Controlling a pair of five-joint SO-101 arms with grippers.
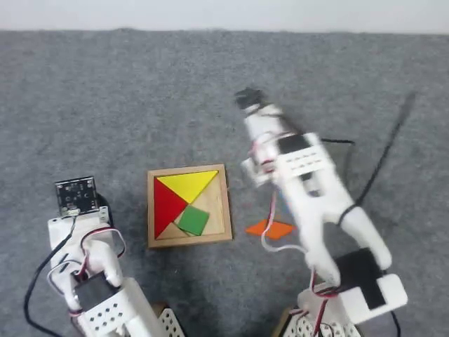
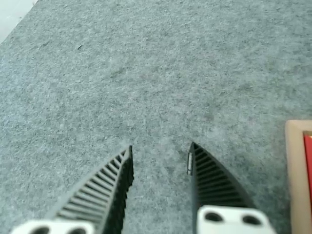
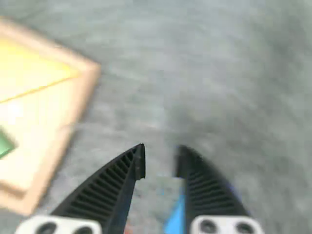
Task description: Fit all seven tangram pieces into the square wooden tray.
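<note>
tray 1 | triangles 2 | green square 1 | orange piece 1 | blue piece 1 | arms 2

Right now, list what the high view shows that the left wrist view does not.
High view alone: a yellow triangle and a green square in the tray, and an orange piece on the carpet beside it. Left wrist view alone: the left gripper close up, fingers open above carpet. Both: the carpet, the tray's rim and the red triangle inside it.
</note>
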